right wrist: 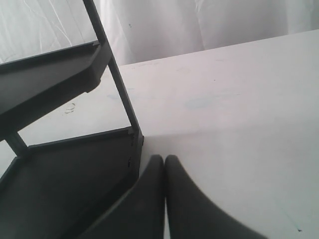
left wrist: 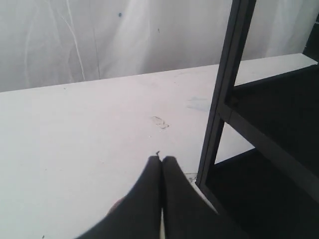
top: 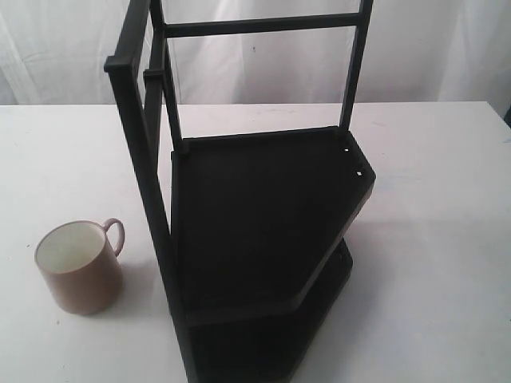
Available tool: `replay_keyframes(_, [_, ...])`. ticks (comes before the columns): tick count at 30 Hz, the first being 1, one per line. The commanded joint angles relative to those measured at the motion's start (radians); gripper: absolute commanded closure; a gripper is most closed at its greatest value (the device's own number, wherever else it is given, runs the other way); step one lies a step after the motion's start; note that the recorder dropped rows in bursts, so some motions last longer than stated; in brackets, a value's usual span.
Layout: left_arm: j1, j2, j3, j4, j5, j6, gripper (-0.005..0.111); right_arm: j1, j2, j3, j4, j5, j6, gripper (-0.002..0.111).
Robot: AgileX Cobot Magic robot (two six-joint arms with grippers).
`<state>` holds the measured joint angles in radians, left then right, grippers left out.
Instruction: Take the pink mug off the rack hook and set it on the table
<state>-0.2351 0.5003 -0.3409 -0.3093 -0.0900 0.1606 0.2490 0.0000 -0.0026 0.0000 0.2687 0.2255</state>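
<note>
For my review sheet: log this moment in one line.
pink mug: upright on table, beside rack | rack hook: bare | left tool: shut, empty | right tool: shut, empty

1 mug (top: 78,267). 1 rack (top: 148,175) w/ 2 shelves (top: 255,215) & 2 hooks (top: 112,65) visible up top. 1 table (top: 431,199). 2 grippers total: left gripper (left wrist: 161,160), right gripper (right wrist: 164,159).

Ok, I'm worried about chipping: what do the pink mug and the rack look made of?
The pink mug: likely ceramic, thick rim, dusty-pink outside, white inside. The rack: matte black flat bars and shelves; painted metal or wood, cannot tell.
</note>
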Motion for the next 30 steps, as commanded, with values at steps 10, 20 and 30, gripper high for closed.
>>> replay_keyframes(10, [-0.003,-0.139,0.177,0.004,-0.060,-0.018,0.107,-0.001,0.000,0.003,0.000,-0.004,0.003,0.108])
replay_keyframes(20, [0.100,-0.271,0.269,0.046,0.083,-0.018,0.107,-0.001,0.000,0.003,0.000,-0.006,0.003,0.108])
replay_keyframes(30, [0.114,-0.432,0.341,0.162,0.151,-0.018,0.107,-0.001,0.000,0.003,0.000,-0.003,0.003,0.108])
